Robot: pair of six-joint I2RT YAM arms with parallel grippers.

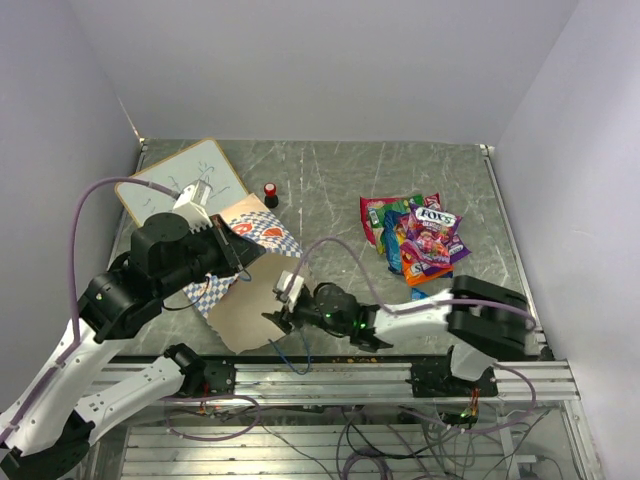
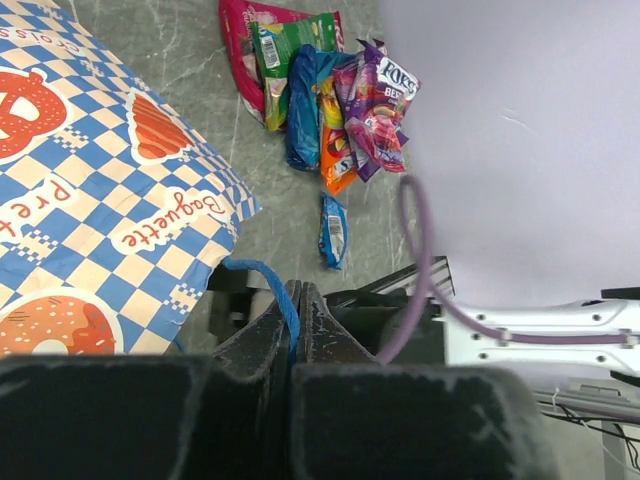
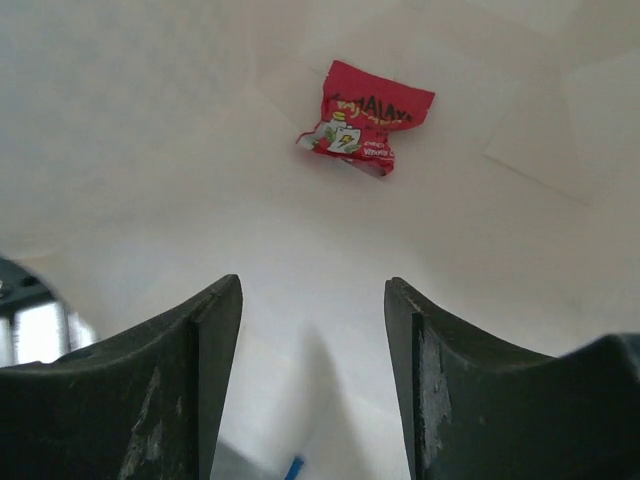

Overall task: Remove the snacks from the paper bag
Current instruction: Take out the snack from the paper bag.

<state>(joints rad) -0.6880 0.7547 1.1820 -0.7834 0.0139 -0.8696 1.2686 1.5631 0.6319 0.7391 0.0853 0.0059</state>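
Observation:
The paper bag (image 1: 252, 292) lies on its side, its checked band (image 2: 100, 200) facing the left wrist camera. My left gripper (image 2: 296, 292) is shut on the bag's blue cord handle (image 2: 262, 270) and holds it up at the bag's left side (image 1: 232, 258). My right gripper (image 1: 278, 318) is open at the bag's mouth, reaching inside. In the right wrist view its jaws (image 3: 313, 290) stand wide apart and empty, facing a red snack packet (image 3: 365, 120) lying deeper on the bag's cream inner wall (image 3: 150, 150). Several snack packets (image 1: 420, 238) lie piled on the table to the right.
A small blue packet (image 2: 333, 230) lies apart, near the pile and the right arm. A white writing board (image 1: 185, 180) sits at the back left, a small red-capped bottle (image 1: 270, 193) beside it. Side walls close in the table.

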